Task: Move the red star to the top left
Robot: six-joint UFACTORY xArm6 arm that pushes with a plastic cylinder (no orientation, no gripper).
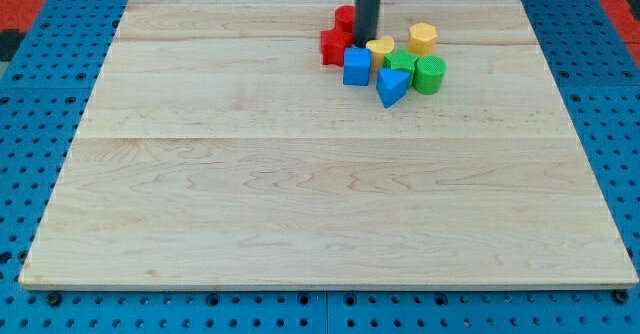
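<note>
Our rod carried no fingers, so nothing pinched: my tip [364, 42] sat just right of the red star-shaped block [334, 45], seemingly placed to shove it left. Clustered beside were a blue cube [356, 66] and a yellow block [381, 48] on the wooden tabletop [250, 194].

the rod [367, 4] ran off the view's top edge. it covered part of the red block [345, 17] behind, shape unclear, and my tip [366, 41] hid some red star [334, 46].
</note>
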